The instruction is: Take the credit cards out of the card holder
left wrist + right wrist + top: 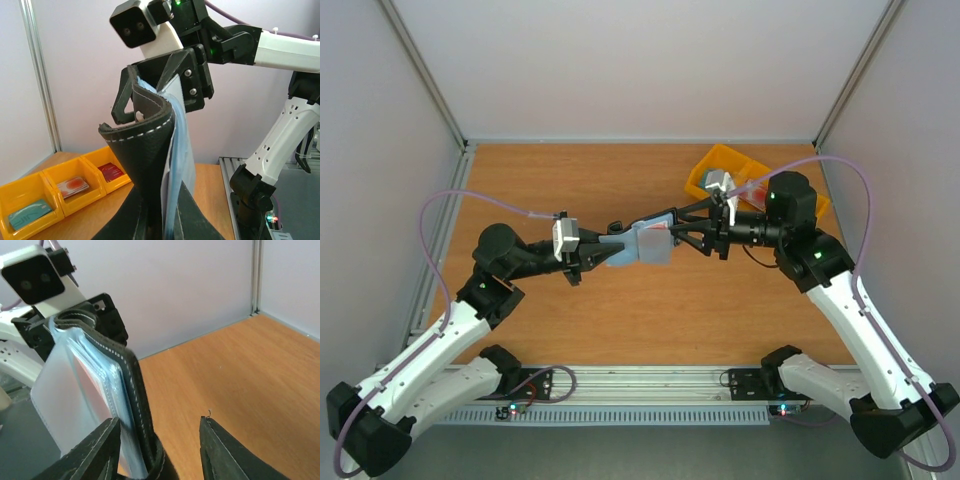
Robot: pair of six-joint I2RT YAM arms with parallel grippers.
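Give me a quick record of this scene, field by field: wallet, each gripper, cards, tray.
wallet: held in the air between both grippers, clear sleeves fanned out
left gripper: shut on one end of the wallet
right gripper: jaws open, straddling the opposite edge
red card: inside a sleeve
yellow tray: three compartments
tray cards: three, one per compartment

A flat grey-blue bifold card holder (645, 246) is seen over the middle of the brown wooden tabletop (570, 180). Its 9 o'clock end is clamped by the left gripper (608, 255). The right gripper (682, 232) is placed at its 3 o'clock edge with the fingers spread. A small red patch there is possibly a credit card (661, 227). A yellow plastic tray (715, 165) is set at 1 o'clock, partly covered by the right arm (840, 290).
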